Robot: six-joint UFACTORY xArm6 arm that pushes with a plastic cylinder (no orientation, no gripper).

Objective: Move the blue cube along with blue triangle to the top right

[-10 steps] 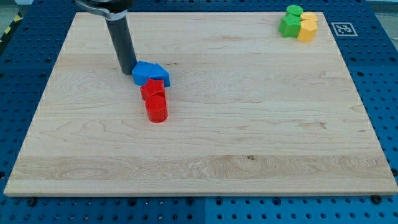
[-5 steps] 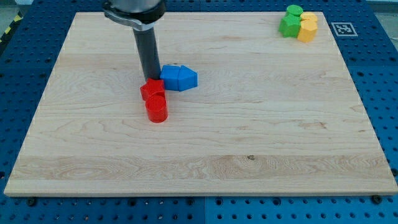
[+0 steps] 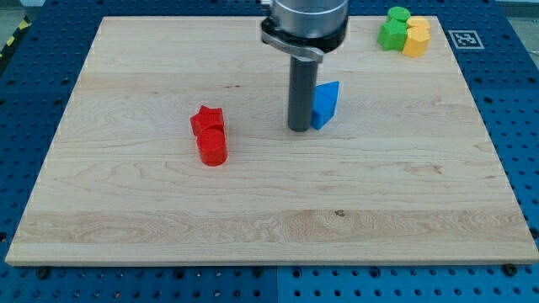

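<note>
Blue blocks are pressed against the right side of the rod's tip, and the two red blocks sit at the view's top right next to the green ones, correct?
Not quite. The blue blocks do sit right of my tip, but the red blocks lie left of centre. The camera view shows yellow blocks beside the green ones.

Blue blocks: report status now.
My tip down on the board, at the view's left of the blue blocks, touching. Both blue shapes visible, rod hides part of the cube. Green and yellow blocks occupy the top right corner.
</note>
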